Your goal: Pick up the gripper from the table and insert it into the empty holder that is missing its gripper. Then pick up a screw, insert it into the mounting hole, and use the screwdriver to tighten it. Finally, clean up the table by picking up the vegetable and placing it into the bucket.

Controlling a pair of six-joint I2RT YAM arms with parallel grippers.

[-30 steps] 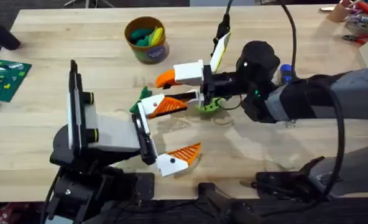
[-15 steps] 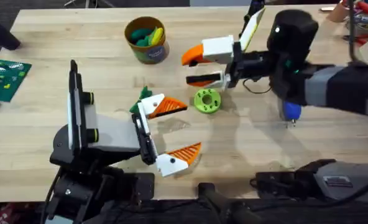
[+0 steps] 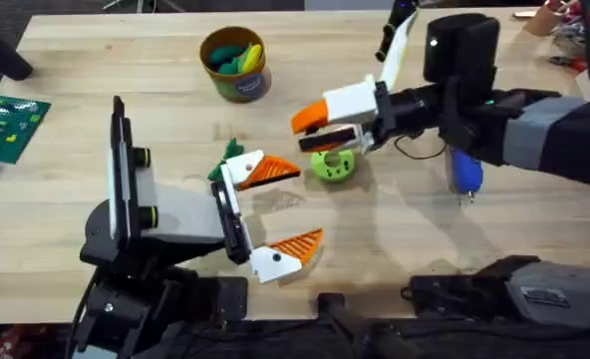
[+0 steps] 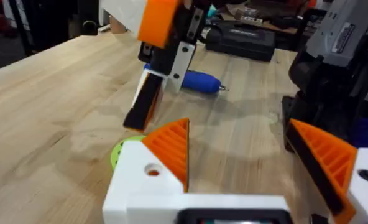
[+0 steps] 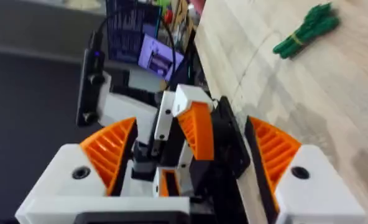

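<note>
Your right gripper (image 3: 320,128) fingers look clamped on a black part, probably. Left gripper (image 3: 275,214) fingers sit apart. Lower carelessly at center frame and you'll knock the green ring (image 3: 332,165).

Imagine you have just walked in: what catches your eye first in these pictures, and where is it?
First, the two white hands with orange pads: the right hand reaches in over the lime-green ring at mid-table, while the left hand sits open near the front edge. Next, the yellow bucket of toys at the back, and the blue screwdriver lying to the right.
</note>
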